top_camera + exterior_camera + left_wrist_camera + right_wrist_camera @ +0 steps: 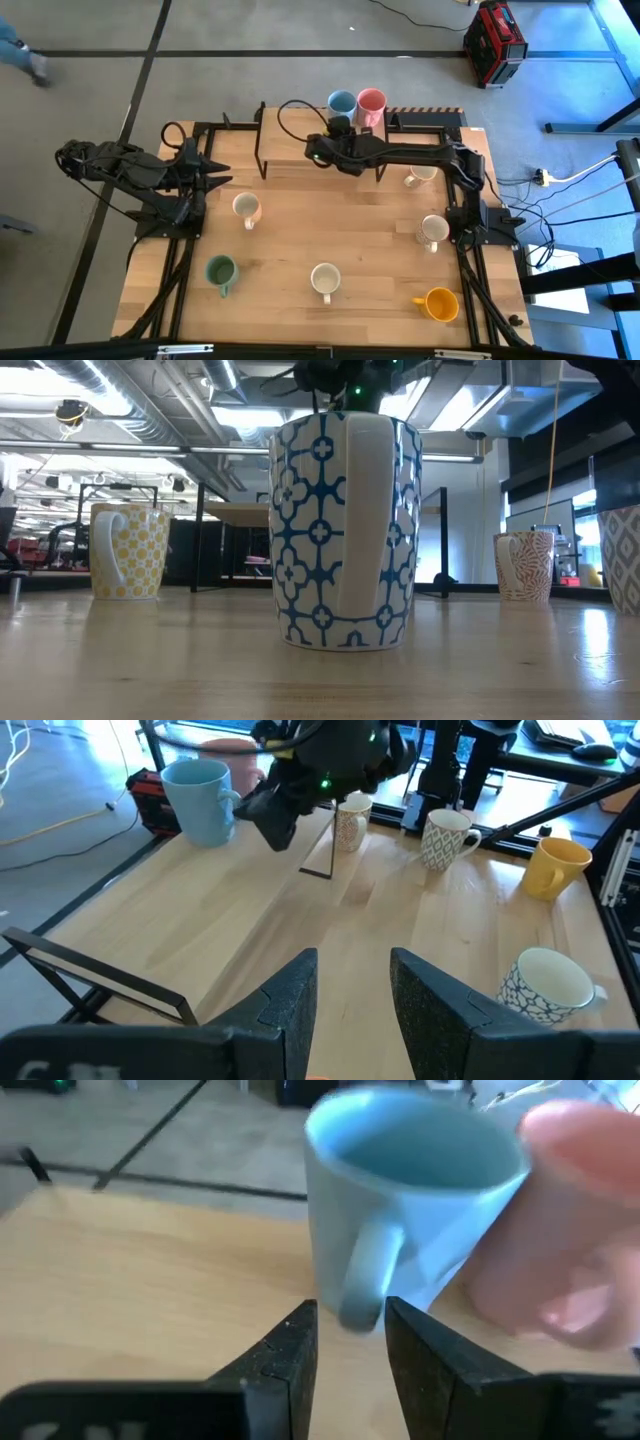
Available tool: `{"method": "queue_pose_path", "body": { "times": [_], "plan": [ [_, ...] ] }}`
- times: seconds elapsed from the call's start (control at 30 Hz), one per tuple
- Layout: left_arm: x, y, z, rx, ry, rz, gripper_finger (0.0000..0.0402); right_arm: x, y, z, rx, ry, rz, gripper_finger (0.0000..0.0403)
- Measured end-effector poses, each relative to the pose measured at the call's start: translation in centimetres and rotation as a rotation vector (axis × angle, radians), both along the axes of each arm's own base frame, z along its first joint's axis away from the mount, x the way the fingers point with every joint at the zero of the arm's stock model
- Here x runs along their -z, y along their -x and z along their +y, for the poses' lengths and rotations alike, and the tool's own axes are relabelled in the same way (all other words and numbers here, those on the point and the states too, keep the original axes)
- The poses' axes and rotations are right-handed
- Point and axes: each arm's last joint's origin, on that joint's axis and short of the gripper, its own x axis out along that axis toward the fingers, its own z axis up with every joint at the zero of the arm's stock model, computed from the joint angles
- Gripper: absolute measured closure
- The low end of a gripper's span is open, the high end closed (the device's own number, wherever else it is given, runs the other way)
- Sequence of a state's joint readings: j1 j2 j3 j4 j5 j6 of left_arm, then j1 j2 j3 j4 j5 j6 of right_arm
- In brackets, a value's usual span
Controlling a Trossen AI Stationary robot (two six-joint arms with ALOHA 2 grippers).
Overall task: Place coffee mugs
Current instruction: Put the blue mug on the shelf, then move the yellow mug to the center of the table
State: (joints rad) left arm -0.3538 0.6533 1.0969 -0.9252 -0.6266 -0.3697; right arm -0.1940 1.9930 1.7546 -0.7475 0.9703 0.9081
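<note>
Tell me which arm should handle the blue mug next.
Right, probably. Its end effector is open at the blue mug, fingers flanking the handle. The left end effector waits across the table.

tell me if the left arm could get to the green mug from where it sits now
Probably yes: the green mug stands on the left arm's side, just in front of the left claw, with a white mug between them.

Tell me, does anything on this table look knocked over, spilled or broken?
Nothing stands out. Every mug in view stands upright, including the blue mug and pink mug side by side at the table's far edge, and no spill shows.
</note>
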Motion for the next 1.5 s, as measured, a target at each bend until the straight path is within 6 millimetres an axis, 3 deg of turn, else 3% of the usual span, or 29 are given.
{"method": "queue_pose_path", "body": {
  "times": [0.3, 0.87, 1.37, 1.5],
  "plan": [
    [0.0, 0.0, 0.0, 0.011, -0.003, 0.003, 0.0279, -1.0, 1.1, 0.2, -0.017, -0.037, 0.035, 0.0294],
    [0.0, 0.0, 0.0, 0.025, -0.012, 0.011, 0.0279, -2.9, 2.4, 2.7, -0.098, -0.067, 0.071, 0.0294],
    [0.1, 0.0, -0.1, 0.038, -0.022, 0.029, 0.0279, -5.9, 3.8, 7.0, -0.196, -0.008, 0.059, 0.0294],
    [0.2, 0.1, -0.1, 0.05, -0.015, 0.031, 0.0279, -6.6, 4.1, 8.2, -0.226, -0.002, 0.032, 0.0272]
  ]
}}
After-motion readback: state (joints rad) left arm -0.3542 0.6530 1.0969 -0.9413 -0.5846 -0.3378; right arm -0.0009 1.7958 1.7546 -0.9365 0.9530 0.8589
